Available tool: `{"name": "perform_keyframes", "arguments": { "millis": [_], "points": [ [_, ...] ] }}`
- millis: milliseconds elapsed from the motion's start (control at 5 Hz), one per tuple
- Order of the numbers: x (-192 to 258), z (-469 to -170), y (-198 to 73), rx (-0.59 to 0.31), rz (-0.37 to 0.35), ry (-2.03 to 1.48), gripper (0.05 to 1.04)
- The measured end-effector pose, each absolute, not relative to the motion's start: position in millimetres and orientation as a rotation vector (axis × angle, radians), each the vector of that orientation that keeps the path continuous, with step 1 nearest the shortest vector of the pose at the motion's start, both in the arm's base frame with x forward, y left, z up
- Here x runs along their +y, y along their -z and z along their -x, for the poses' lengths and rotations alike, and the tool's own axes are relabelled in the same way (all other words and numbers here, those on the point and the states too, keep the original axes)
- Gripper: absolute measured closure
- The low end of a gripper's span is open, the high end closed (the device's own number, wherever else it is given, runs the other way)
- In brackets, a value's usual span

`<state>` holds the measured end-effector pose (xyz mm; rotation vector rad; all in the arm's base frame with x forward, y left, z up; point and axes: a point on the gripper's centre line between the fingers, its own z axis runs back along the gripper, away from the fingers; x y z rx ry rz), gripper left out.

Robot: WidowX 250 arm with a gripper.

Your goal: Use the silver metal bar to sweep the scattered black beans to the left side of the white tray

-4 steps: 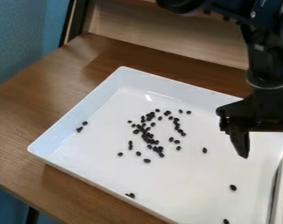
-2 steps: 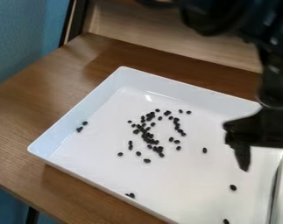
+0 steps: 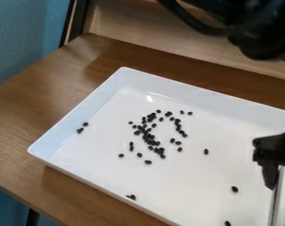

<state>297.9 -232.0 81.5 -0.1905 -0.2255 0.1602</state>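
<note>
The black two-finger gripper [image 3: 270, 178] hangs at the right side of the view, over the right part of a large white tray with raised walls [image 3: 185, 185]. I cannot tell how far it is open, or whether it has hold of anything. Its lower end points down towards the near side and overlaps, in this view, the far end of a long silvery piece with a shiny surface [image 3: 281, 205]; whether the 2 touch cannot be told. The silvery piece lies along the right edge of the view, its long axis running from near to far and leaning slightly right at the far end.

The small oval black beans [image 3: 149, 137] lie to the left of the gripper, most of them in a loose cluster around the middle of the tray, well apart from it. The cluster's densest band slants from far left to near right, while the single beans point various ways. A few lie by the left wall and by the near wall, 1 lies right of the cluster, and 2 more lie nearer, towards the silvery piece.

The tray stands on a brown wooden bench [image 3: 26, 119], its long far wall slanting nearer towards the right. A blue wall [image 3: 20, 35] rises at the far left
</note>
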Motion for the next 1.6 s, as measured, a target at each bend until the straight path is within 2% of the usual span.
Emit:
{"name": "perform_keyframes", "arguments": {
  "millis": [400, 1000, 1400, 1600],
  "points": [
    [-248, -305, -70, -0.247, 0.117, -0.127, 0.084],
    [-238, -310, -63, -0.226, 0.154, -0.139, 0.084],
    [-227, -318, -63, -0.239, 0.129, -0.135, 0.084],
    [-217, -320, -59, -0.227, 0.116, -0.155, 0.136]
  ]
}}
